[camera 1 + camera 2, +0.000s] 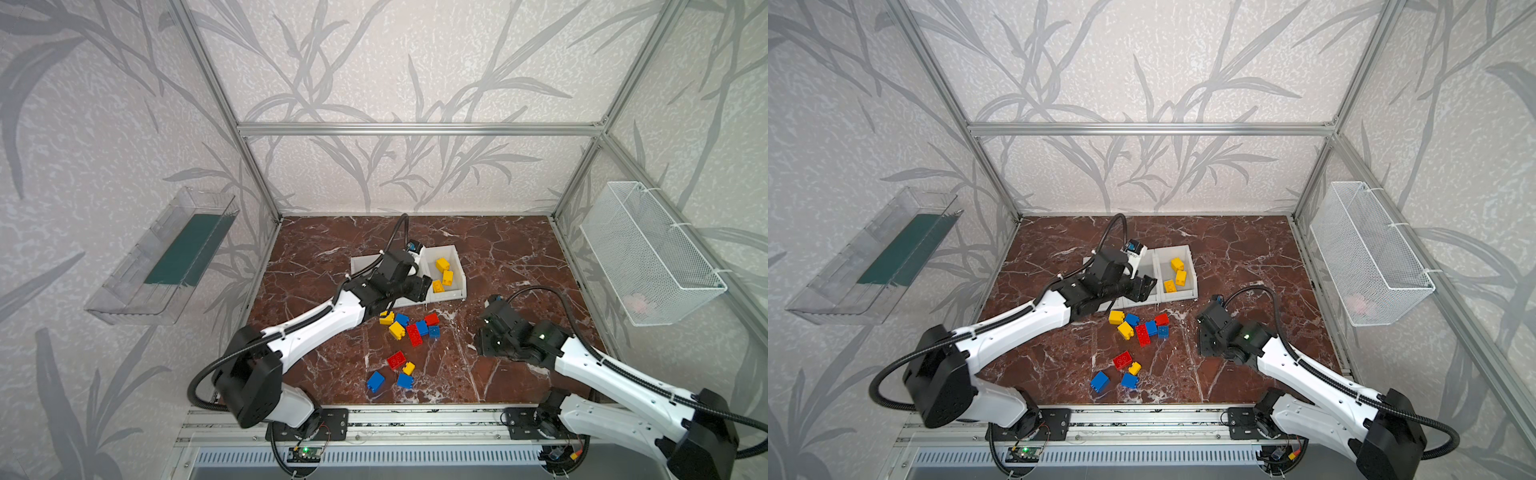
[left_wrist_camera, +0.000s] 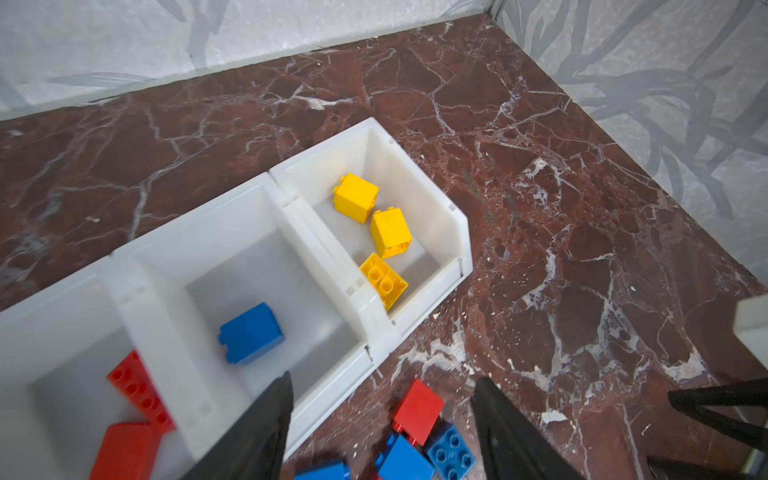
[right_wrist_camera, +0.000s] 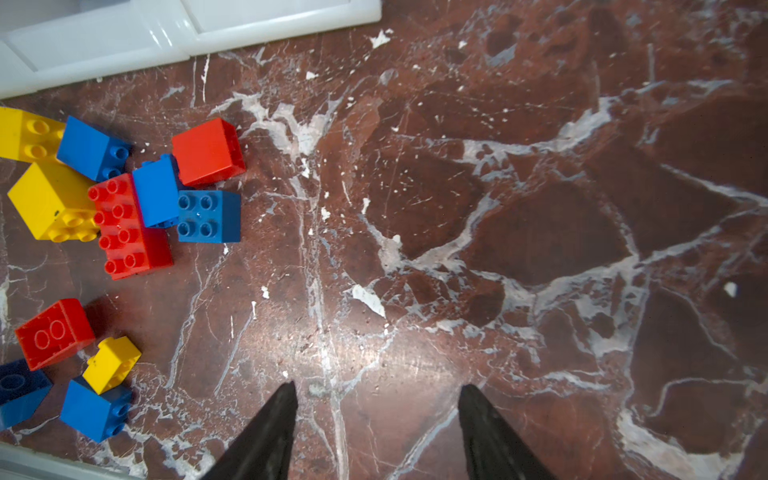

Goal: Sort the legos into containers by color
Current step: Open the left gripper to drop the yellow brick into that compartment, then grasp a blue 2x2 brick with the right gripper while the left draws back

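Three joined white bins (image 1: 457,266) stand at the table's back middle. In the left wrist view one bin holds three yellow legos (image 2: 390,232), the middle one a blue lego (image 2: 250,332), the third red legos (image 2: 139,390). My left gripper (image 2: 382,378) (image 1: 424,286) hangs open and empty over the middle bin's front edge. Loose red, blue and yellow legos (image 1: 415,334) lie in a cluster in front of the bins. A smaller group (image 1: 395,360) lies nearer the front. My right gripper (image 3: 378,385) (image 1: 486,338) is open over bare marble to the right of them.
A white wire basket (image 1: 648,253) hangs on the right wall and a clear plastic tray (image 1: 166,257) on the left wall. Aluminium frame posts stand at the table's corners, and a metal rail (image 1: 415,415) runs along the front edge.
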`<move>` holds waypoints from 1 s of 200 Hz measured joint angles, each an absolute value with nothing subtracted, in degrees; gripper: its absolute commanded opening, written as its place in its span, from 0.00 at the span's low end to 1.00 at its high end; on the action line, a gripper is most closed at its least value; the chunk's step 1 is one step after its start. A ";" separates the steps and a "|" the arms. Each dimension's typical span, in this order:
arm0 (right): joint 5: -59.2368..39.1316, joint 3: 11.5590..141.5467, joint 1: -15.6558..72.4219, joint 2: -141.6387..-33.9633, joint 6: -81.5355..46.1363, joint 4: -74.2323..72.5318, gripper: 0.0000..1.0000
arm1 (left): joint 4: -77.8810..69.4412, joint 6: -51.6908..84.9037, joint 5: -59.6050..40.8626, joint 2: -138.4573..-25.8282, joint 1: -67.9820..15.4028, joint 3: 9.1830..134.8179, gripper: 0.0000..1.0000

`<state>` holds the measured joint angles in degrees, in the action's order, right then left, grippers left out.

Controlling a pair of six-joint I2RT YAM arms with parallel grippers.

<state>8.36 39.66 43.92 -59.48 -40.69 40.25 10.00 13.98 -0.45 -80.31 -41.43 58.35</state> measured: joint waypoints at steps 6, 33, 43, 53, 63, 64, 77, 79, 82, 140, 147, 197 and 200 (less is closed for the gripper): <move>7.81 40.03 44.10 -60.80 -40.64 39.62 0.63 | 10.35 14.20 0.34 -78.24 -41.43 56.38 0.72; 6.46 41.69 45.30 -66.30 -40.58 37.12 0.63 | 12.08 15.59 3.27 -69.95 -41.17 49.06 0.73; 6.09 42.78 46.00 -68.69 -40.45 36.40 0.63 | 12.58 16.34 4.54 -66.54 -41.12 46.24 0.73; 5.89 44.31 46.68 -71.24 -40.36 35.70 0.62 | 13.15 17.10 5.58 -63.57 -41.12 43.86 0.73; 5.63 46.04 47.27 -73.82 -40.23 35.18 0.62 | 13.56 18.00 6.61 -60.60 -41.10 41.69 0.73; 5.61 46.28 47.35 -74.15 -40.21 35.16 0.62 | 13.58 18.13 6.72 -60.25 -41.10 41.41 0.73; 5.37 48.95 48.16 -77.80 -39.97 34.41 0.62 | 13.85 19.20 7.70 -56.95 -41.06 39.11 0.73; 5.39 49.21 48.23 -78.17 -39.94 34.30 0.62 | 13.80 19.29 7.84 -56.49 -41.06 38.76 0.74; 5.39 49.93 48.45 -79.15 -39.83 34.13 0.62 | 13.80 19.57 8.03 -55.68 -41.06 38.26 0.74; 4.43 58.11 51.42 -92.66 -38.94 31.68 0.59 | 16.27 22.22 10.04 -49.93 -40.82 35.79 0.73; 4.40 58.87 51.55 -93.93 -38.85 31.55 0.58 | 16.38 22.57 10.17 -49.50 -40.82 35.57 0.73; 4.56 62.11 51.88 -99.50 -38.46 31.59 0.52 | 17.43 24.18 10.90 -45.71 -40.82 32.14 0.74; 4.58 62.11 51.88 -99.59 -38.46 31.70 0.51 | 17.52 24.18 10.90 -45.69 -40.82 32.10 0.74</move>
